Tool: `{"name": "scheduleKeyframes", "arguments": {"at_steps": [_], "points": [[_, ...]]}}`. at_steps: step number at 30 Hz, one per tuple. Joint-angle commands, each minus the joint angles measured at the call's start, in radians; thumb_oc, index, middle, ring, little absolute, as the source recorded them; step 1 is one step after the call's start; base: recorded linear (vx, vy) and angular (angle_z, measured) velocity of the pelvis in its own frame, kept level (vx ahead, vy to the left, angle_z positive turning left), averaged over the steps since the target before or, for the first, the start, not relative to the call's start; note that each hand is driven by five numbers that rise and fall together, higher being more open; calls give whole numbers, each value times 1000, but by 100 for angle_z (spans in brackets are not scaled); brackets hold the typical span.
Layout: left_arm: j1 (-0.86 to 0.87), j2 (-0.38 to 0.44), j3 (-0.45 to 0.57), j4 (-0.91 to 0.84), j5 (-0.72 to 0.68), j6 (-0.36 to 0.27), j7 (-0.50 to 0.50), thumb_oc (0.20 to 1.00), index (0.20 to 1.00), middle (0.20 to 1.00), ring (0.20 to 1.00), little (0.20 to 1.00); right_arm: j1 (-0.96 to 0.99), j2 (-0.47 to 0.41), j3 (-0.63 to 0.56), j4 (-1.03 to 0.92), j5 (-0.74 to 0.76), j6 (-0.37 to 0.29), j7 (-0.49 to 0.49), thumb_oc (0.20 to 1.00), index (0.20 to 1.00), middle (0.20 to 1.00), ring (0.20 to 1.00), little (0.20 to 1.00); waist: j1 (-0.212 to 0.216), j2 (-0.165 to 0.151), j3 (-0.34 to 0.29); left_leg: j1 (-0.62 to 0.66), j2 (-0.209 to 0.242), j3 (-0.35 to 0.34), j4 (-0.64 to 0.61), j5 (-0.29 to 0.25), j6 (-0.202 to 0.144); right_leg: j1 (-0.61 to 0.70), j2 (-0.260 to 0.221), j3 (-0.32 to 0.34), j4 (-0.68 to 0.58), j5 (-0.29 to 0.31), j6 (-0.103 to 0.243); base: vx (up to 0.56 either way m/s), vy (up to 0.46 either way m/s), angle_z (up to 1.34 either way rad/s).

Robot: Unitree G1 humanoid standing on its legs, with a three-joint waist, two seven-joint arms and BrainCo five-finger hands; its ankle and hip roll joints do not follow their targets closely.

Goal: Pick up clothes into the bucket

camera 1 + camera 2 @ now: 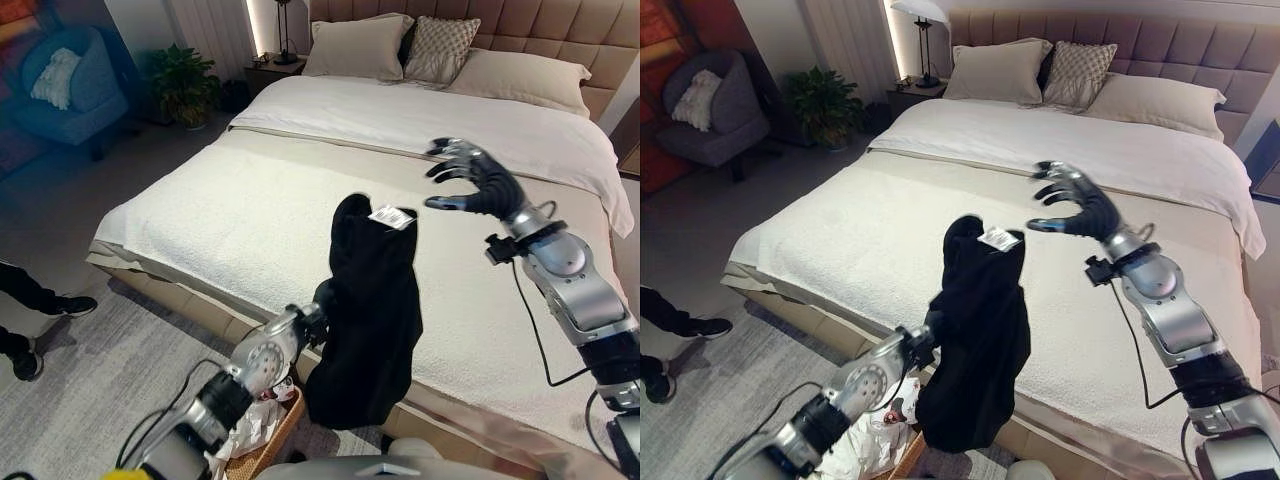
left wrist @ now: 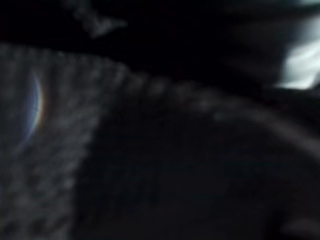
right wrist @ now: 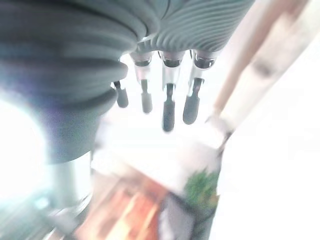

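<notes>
Bedroom, cream bed point(image 1: 230, 220): black garment lifted clear, basket waiting below.

Nearest, at six o'clock by the bed's foot, a wicker basket point(image 1: 268, 440) already holds pale cloth; just above it the left hand point(image 1: 322, 300) grips the hanging black garment point(image 1: 365, 320), holding it up. Farther, at two o'clock, the right hand point(image 1: 478, 182) hovers over the bedspread with fingers spread, holding nothing. Beyond lie pillows point(image 1: 357, 45); a plant point(image 1: 183, 80) stands at eleven o'clock. Carrying appears underway; next, the garment likely needs lowering over the basket before release.
</notes>
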Motion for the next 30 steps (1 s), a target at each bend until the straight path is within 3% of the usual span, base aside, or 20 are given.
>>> {"name": "scheduleKeyframes", "arguments": {"at_steps": [1,7,10,11,13,14,17,23,26,28,30], "points": [[-32,-6,81,-71,-89,-63,-18,200,200,200,200,200,18,49,-75,21,-39,-48,-55,1000,1000,1000,1000,1000,16,-77,-31,-56,-59,-20,102,-84,15,45,-53,-50,3,-25,36,-3,10,4],[76,26,248,-159,-41,-140,19,200,200,200,200,200,216,212,-189,172,-31,-55,-99,1000,1000,1000,1000,1000,23,-82,-16,-72,-68,-29,112,-89,22,30,-54,-48,15,-29,34,-2,18,10],[146,36,408,-225,70,-217,67,200,200,200,200,200,389,347,-244,240,-27,-58,-91,1000,1000,1000,1000,1000,13,-87,-3,-82,-69,-30,114,-91,24,17,-53,-45,21,-31,35,2,18,4],[148,37,408,-226,71,-217,68,200,200,200,200,200,391,348,-244,238,-27,-57,-91,1000,1000,1000,1000,1000,14,-87,-5,-83,-69,-30,114,-91,24,16,-53,-45,21,-31,35,-4,20,3],[182,39,523,-262,189,-290,133,200,200,200,200,200,493,432,-261,305,37,-64,-71,1000,1000,1000,1000,1000,1,-92,11,-96,-66,-21,122,-93,24,-5,-51,-32,30,-30,35,0,0,0],[184,39,523,-264,190,-290,134,200,200,200,200,200,494,432,-261,305,37,-64,-71,1000,1000,1000,1000,1000,1,-92,10,-97,-66,-21,122,-94,24,-6,-51,-31,31,-31,35,-35,21,-1],[223,34,648,-285,310,-354,196,200,200,200,200,200,588,465,-264,370,38,-60,-29,1000,1000,1000,1000,1000,-9,-103,33,-119,-64,-12,136,-97,23,-34,-48,-14,40,-27,36,-58,12,-7],[225,32,847,-196,532,-476,406,200,200,200,200,200,653,491,-212,539,54,-64,13,1000,1000,1000,1000,1000,-24,-143,125,-239,-50,21,219,-99,19,-168,-40,38,92,-1,36,-157,11,-24],[206,62,861,-137,581,-490,453,200,200,200,200,200,645,494,-187,596,55,-68,14,1000,1000,1000,1000,1000,-23,-155,150,-275,-44,27,252,-103,20,-202,-40,49,111,4,36,-104,16,-26],[173,137,865,-51,722,-501,547,200,200,200,200,200,648,488,-151,623,50,-79,12,1000,1000,1000,1000,1000,-31,-178,199,-327,-43,28,321,-123,21,-243,-40,66,153,0,34,-118,7,-11],[136,179,857,-6,757,-513,597,200,200,200,200,200,629,480,-121,628,59,-88,8,1000,1000,1000,1000,1000,-36,-186,214,-364,-42,30,359,-132,26,-285,-38,86,179,1,30,-120,16,-16]]}}
